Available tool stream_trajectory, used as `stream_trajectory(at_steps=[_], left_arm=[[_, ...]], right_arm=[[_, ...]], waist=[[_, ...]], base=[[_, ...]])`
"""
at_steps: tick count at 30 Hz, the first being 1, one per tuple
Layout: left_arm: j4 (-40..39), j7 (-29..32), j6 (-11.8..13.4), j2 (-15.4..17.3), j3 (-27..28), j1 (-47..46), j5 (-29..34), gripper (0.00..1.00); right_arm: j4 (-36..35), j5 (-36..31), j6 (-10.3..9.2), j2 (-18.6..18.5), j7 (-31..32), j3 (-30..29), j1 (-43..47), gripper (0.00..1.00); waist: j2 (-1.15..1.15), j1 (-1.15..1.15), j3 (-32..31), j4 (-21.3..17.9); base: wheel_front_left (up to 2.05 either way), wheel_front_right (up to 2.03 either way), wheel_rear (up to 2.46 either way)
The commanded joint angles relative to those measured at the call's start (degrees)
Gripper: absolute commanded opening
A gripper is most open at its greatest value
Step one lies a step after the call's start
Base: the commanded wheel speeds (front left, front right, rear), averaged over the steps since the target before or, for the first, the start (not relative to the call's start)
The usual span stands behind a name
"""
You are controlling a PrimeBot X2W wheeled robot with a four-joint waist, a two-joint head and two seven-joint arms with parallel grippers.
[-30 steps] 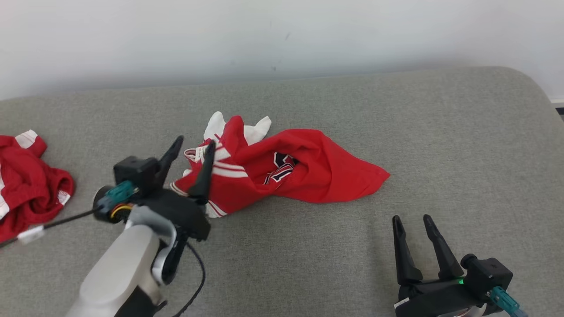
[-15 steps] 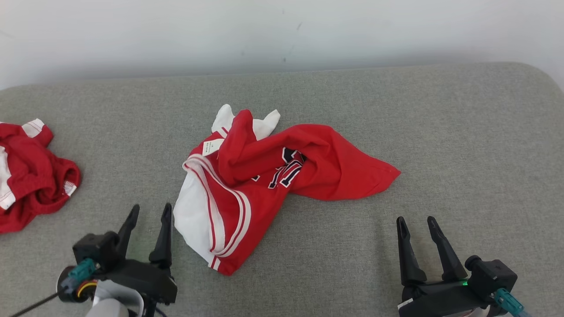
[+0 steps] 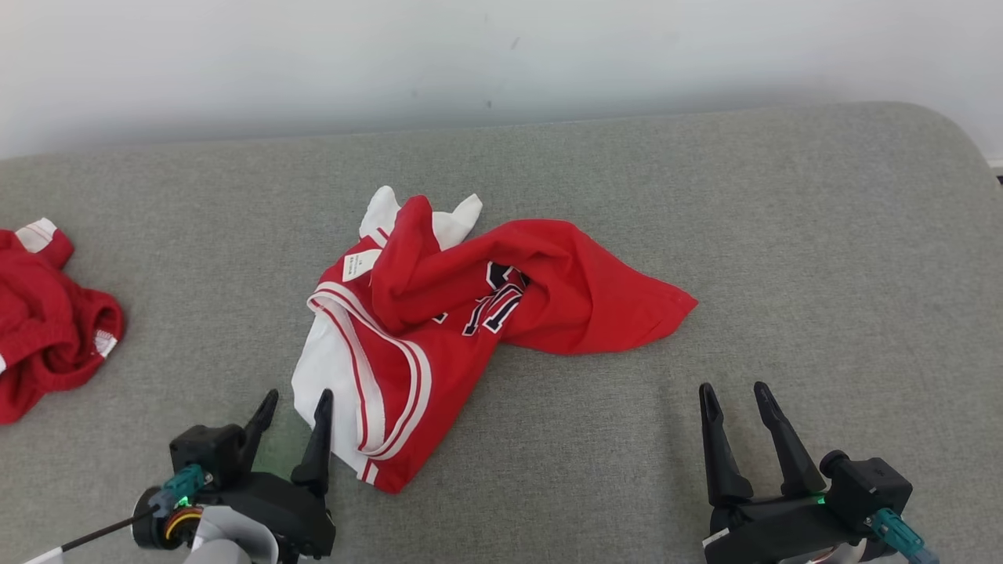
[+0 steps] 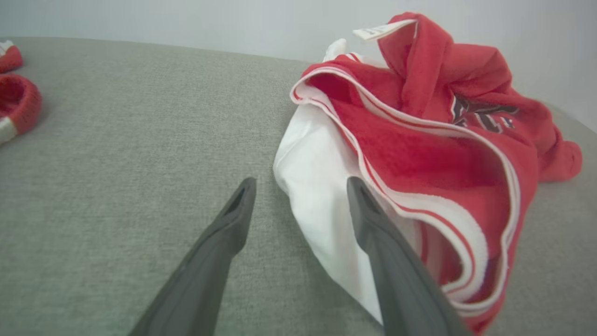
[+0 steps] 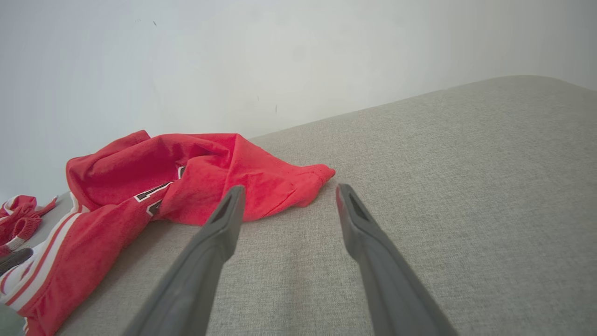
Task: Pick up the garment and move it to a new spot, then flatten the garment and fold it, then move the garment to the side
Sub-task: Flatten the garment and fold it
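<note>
The garment (image 3: 470,313) is a red jersey with white panels and dark lettering, lying crumpled in the middle of the grey padded surface (image 3: 783,235); a white label shows near its collar. My left gripper (image 3: 296,401) is open at the lower left, its right fingertip beside the garment's white near edge (image 4: 322,196). In the left wrist view the left gripper (image 4: 298,186) has nothing between its fingers. My right gripper (image 3: 734,392) stands open at the lower right, well short of the garment's red right corner (image 5: 308,179), and the right gripper (image 5: 287,191) holds nothing.
A second red and white garment (image 3: 43,321) lies bunched at the surface's far left edge. A pale wall (image 3: 501,55) runs behind the surface. Bare grey fabric spreads to the right of the jersey and along the front.
My left gripper has let go of the garment's left part and drawn back toward me, staying open. The white and striped panel now lies spread out toward the front. The right gripper stayed put.
</note>
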Motion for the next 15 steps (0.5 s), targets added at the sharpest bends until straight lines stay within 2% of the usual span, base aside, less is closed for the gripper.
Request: stream_trajectory(at_steps=[1, 2, 3, 4, 5, 6, 10, 15], left_arm=[[1.3, -0.1, -0.3, -0.2, -0.2, -0.8, 0.3, 1.0], [2.6, 0.0, -0.4, -0.5, -0.1, -1.2, -0.4, 1.0], [4.2, 0.3, -0.6, -0.4, -0.7, -1.4, -0.2, 0.77], [5.1, 0.2, -0.8, -0.6, -1.2, -1.9, -0.1, 0.35], [5.8, 0.1, -0.8, -1.0, -1.3, -2.3, -0.7, 0.14], [6.4, 0.1, -1.0, -1.3, -1.6, -2.4, -1.2, 0.0], [6.8, -0.1, -1.4, -1.7, -2.8, -2.0, -1.9, 0.0], [3.1, -0.1, -1.2, -1.4, -4.2, 1.1, -1.4, 0.0]], right_arm=[[0.1, -0.3, -0.11, 0.1, -0.1, 0.0, 0.3, 1.0], [0.1, -0.3, -0.11, 0.1, -0.1, 0.1, 0.3, 1.0], [0.2, -0.2, -0.11, 0.1, -0.1, 0.3, 0.4, 1.0], [0.2, -0.2, -0.11, 0.1, -0.1, 0.4, 0.5, 1.0], [0.3, -0.2, -0.11, 0.1, -0.1, 0.4, 0.5, 1.0], [0.3, -0.1, -0.11, 0.1, -0.1, 0.4, 0.7, 1.0], [0.5, -0.1, -0.11, 0.1, -0.1, -0.2, 1.6, 1.0], [0.4, 0.6, -0.11, 0.0, -0.1, -0.7, 3.3, 1.0]], waist=[[0.0, 0.0, 0.0, -0.3], [0.0, 0.0, -0.1, -0.4], [0.0, 0.0, -0.2, -0.6], [0.0, 0.0, -0.3, -0.7], [0.0, 0.0, -0.5, -0.8], [0.0, 0.0, -0.7, -0.8], [0.0, 0.0, -2.3, -0.1], [0.0, 0.0, -4.7, 1.8]], base=[[0.0, 0.0, 0.0], [0.0, 0.0, 0.0], [0.0, 0.0, 0.0], [0.0, 0.0, 0.0], [0.0, 0.0, 0.0], [0.0, 0.0, 0.0], [0.0, 0.0, 0.0], [0.0, 0.0, 0.0]])
